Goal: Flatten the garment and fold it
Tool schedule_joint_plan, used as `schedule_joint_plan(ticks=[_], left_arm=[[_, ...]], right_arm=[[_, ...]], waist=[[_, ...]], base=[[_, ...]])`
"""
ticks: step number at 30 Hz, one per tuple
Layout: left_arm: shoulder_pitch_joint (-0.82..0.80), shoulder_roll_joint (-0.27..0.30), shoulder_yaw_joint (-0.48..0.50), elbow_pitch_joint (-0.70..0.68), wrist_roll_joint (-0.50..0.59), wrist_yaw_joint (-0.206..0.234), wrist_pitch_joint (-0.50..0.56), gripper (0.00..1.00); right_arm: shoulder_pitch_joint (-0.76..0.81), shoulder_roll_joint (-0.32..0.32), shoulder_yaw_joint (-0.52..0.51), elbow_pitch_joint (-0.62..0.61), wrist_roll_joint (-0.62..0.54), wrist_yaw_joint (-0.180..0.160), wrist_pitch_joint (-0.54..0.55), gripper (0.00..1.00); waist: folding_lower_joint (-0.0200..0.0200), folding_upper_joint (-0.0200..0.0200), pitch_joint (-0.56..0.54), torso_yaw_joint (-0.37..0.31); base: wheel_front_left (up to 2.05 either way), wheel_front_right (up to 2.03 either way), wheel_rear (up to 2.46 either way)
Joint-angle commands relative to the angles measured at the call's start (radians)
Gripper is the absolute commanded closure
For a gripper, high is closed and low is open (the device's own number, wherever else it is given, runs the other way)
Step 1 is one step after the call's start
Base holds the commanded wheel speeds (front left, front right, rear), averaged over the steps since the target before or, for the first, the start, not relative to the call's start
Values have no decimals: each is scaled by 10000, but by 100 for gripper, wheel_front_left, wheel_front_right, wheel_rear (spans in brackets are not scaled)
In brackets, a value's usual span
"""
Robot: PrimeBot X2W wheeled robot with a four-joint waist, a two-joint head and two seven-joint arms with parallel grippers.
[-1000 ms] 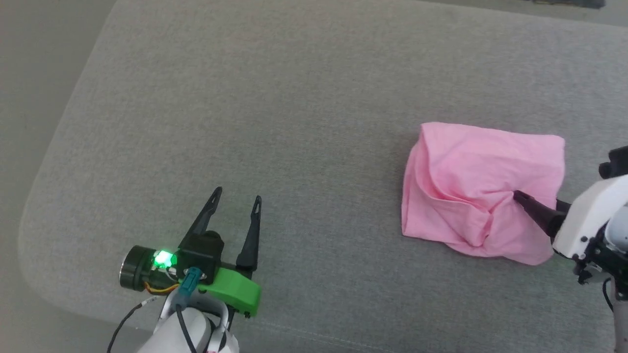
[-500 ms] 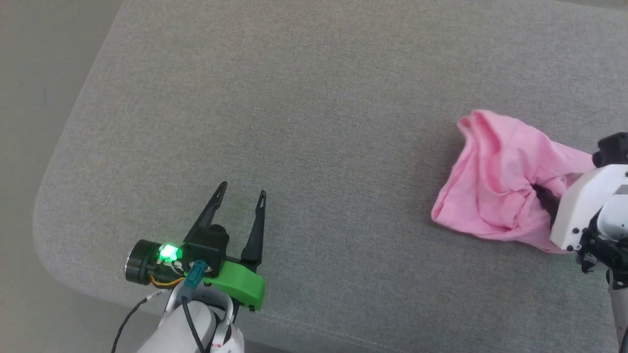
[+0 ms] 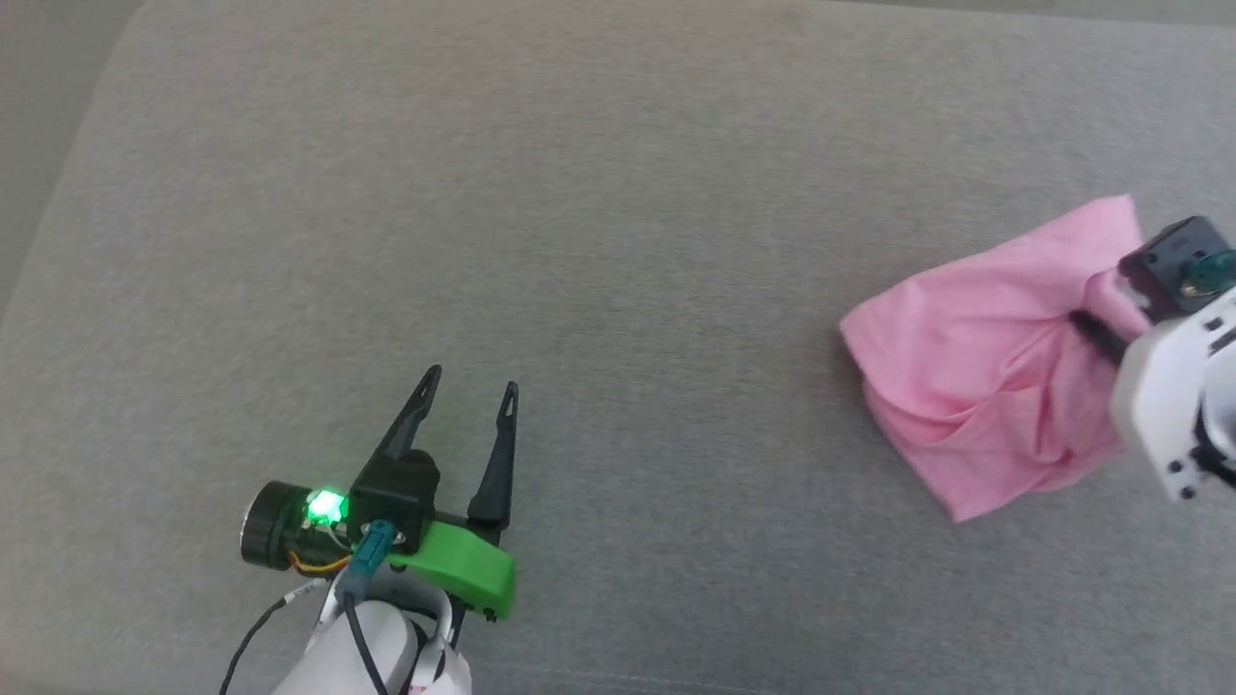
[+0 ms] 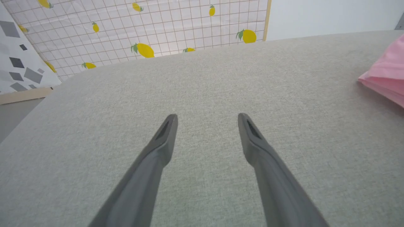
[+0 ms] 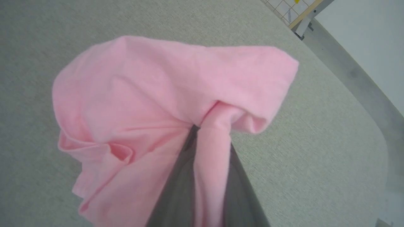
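The right gripper (image 5: 202,135) pinches a fold of the pink shorts (image 3: 975,386); thin, limp cloth, likely to bunch, better held at corners. The left gripper (image 3: 470,381) hangs wide, empty

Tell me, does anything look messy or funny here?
Yes. The garment is scrunched into a lumpy pink bundle near the right side of the grey surface. It is pinched by the right gripper, not lying flat. Nothing looks torn or spilled.
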Motion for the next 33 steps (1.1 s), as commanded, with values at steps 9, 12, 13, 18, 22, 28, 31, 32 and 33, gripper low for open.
schedule_joint_plan(ticks=[9, 12, 13, 18, 22, 28, 31, 32, 33], left_arm=[[-278, -81, 102, -414, 238, -362, -47, 0], [-426, -70, 73, -511, 331, -486, -47, 0], [-480, -64, 53, -545, 372, -531, -47, 0], [-672, -6, 36, -757, 512, -633, -47, 0], [-736, 92, 113, -941, 585, -621, -47, 0], [-748, 267, 242, -1326, 642, -594, -47, 0], [-750, 283, 240, -1361, 639, -577, -47, 0], [-760, 282, 230, -1354, 637, -576, -47, 0], [-769, 278, 223, -1341, 632, -576, -47, 0]], right_arm=[[-613, -2029, 188, 1121, 600, -13, -685, 100], [-618, -2293, -182, 2084, 640, -13, -1109, 100], [-610, -2383, -331, 2483, 586, -13, -1315, 100], [-562, -2590, -1228, 4512, 256, -13, -2447, 100], [-597, -2664, -1964, 5973, -223, -13, -3434, 100], [-905, -2592, -3138, 8024, -1516, -13, -5102, 100], [-1041, -2419, -3368, 8464, -1854, -13, -5294, 91], [-1127, -2373, -3493, 8612, -1985, -13, -5409, 0], [-1200, -2334, -3601, 8735, -2083, -13, -5488, 0]], waist=[[-1, 0, 1256, -1576], [-1, 0, 1661, -1582], [-1, 0, 1806, -1548], [-1, 0, 2438, -1290], [-1, 0, 2819, -1063], [-1, 0, 3174, -866], [-1, 0, 3201, -848], [-1, 0, 3191, -841], [-1, 0, 3174, -836]], base=[[0, 0, 0], [0, 0, 0], [0, 0, 0], [0, 0, 0], [0, 0, 0], [0, 0, 0], [0, 0, 0], [0, 0, 0], [0, 0, 0]])
